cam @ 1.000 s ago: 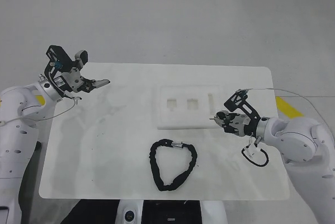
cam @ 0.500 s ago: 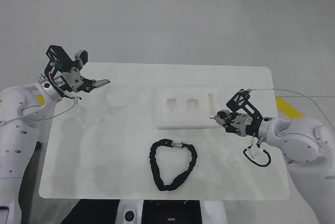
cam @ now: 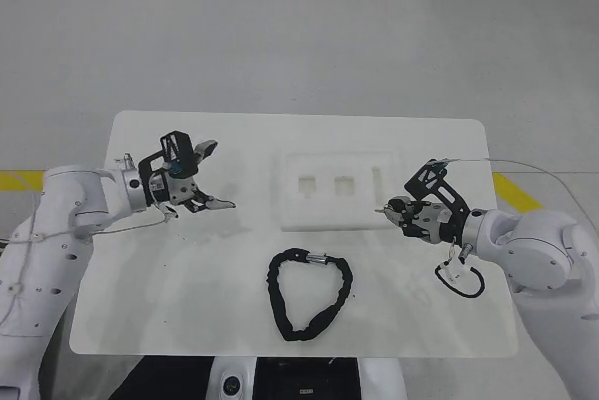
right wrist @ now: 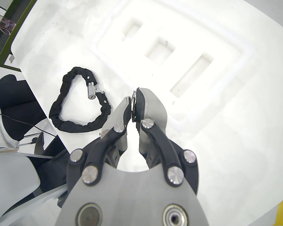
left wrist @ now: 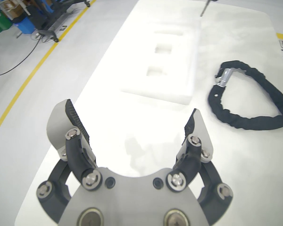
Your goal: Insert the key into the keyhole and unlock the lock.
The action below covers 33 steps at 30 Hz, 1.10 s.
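- While the right gripper [cam: 392, 212] is pinching the key [left wrist: 204, 8] tight by its end, side load is risking slip.
- Left gripper [left wrist: 131, 111] is hanging wide open, empty; chain lock [left wrist: 250, 119] is lying unbraced mid-table, prob. skidding on contact.

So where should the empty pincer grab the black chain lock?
Probably from above. The chain lock lies flat on the table, so the open left pincer could straddle its black sleeve right beside the silver cylinder. Pinching across the sleeve there steadies the cylinder and leaves the keyhole uncovered.
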Available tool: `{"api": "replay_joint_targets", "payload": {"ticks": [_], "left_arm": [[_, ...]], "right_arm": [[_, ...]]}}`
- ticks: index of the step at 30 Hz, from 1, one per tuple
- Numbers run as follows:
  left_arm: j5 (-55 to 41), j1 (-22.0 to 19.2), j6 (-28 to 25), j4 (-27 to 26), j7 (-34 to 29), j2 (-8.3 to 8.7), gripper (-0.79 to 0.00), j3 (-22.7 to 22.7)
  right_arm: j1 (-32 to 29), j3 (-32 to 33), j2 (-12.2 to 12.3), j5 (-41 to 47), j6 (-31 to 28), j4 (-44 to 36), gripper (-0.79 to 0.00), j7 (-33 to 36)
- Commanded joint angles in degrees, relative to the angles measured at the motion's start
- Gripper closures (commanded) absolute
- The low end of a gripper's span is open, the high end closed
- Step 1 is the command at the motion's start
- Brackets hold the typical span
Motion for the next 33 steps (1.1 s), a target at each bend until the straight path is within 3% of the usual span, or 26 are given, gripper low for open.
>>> {"api": "replay_joint_targets", "payload": {"ticks": [1,19,33], "left_arm": [[0.17,-0.31,0.02,-1.99,-0.21,0.06,-0.785,3.37],[8.02,-10.34,0.02,0.25,7.10,-1.59,-0.785,25.59],[14.12,-11.23,0.02,1.40,14.37,-1.74,-0.785,30.26]], "right_arm": [[0.00,0.00,0.00,0.00,0.00,0.00,0.000,0.00],[0.00,0.00,0.00,0.00,0.00,0.00,0.000,0.00],[0.00,0.00,0.00,0.00,0.00,0.00,0.000,0.00]]}}
